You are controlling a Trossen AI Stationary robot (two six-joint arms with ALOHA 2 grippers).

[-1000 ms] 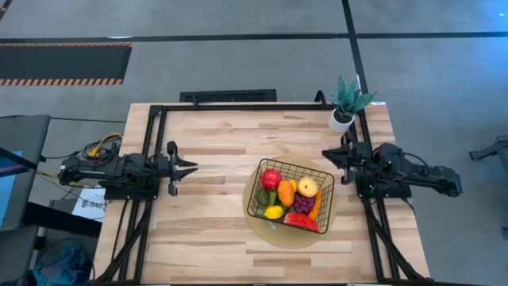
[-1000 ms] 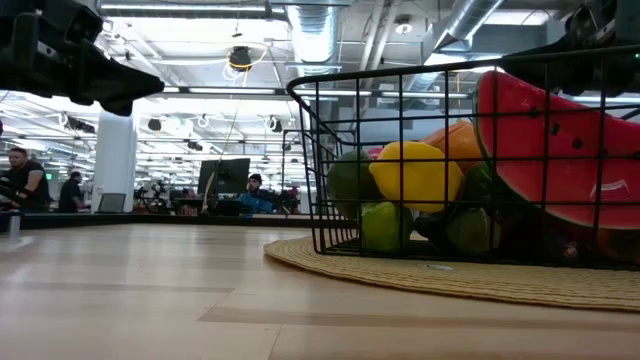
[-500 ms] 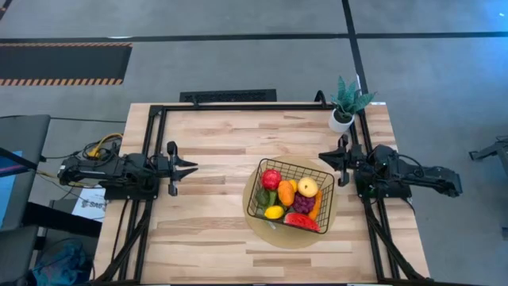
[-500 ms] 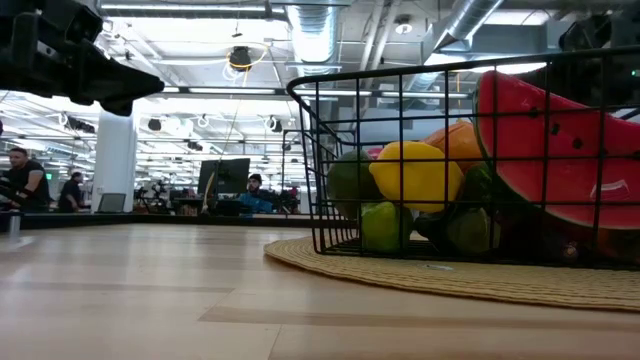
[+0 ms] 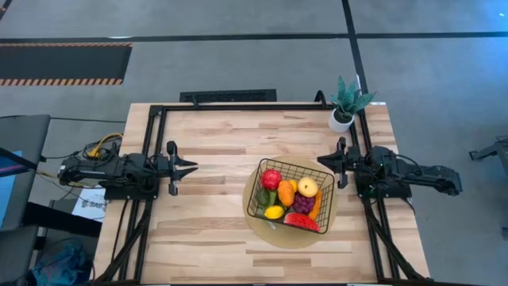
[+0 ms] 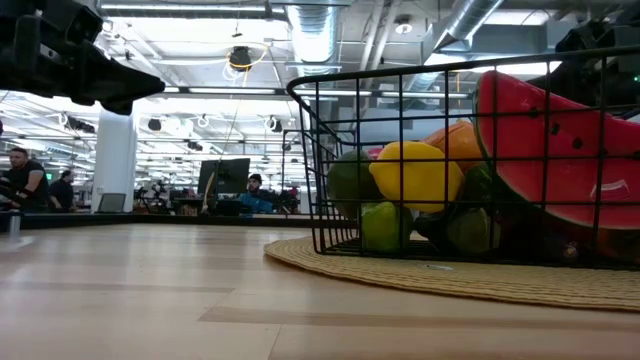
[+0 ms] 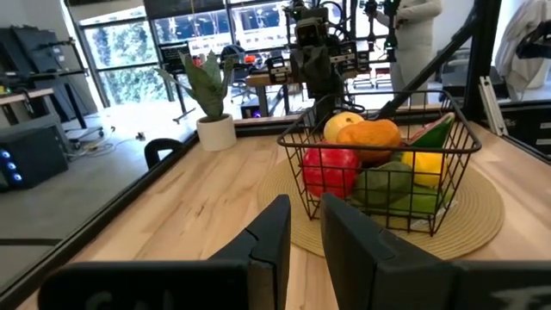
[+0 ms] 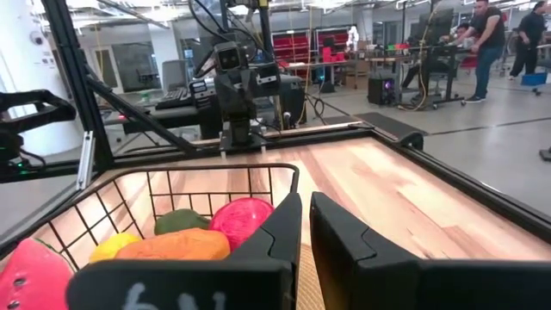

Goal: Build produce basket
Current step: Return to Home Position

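While both arms are held low over the wooden table (image 5: 214, 135), the left gripper (image 5: 190, 166) is seen at nine o'clock of the tabletop in the high view and the right gripper (image 5: 324, 161) at three o'clock, each pointed toward the middle. Both sets of fingers are drawn close together with only a slim gap between them, as shown in the wrist views, and nothing is held by either. The basket (image 5: 255, 191) is set on the round tan mat (image 5: 274, 237) at about four o'clock from the table's centre, just beside the right gripper and well apart from the left one. It is filled with the produce: a red apple (image 5: 271, 179) at its eleven o'clock corner, an orange (image 5: 286, 192) in the middle, a pale yellow fruit (image 5: 308, 187) at two o'clock, a lemon (image 5: 274, 212) at seven o'clock, purple grapes (image 5: 303, 204) beside it, and a watermelon slice (image 5: 302, 222) at five o'clock. No produce is seen on the bare wood. A potted plant (image 5: 344, 103) is placed at the table's one o'clock corner. In the low view, people (image 6: 20, 175) are made out far behind the table.
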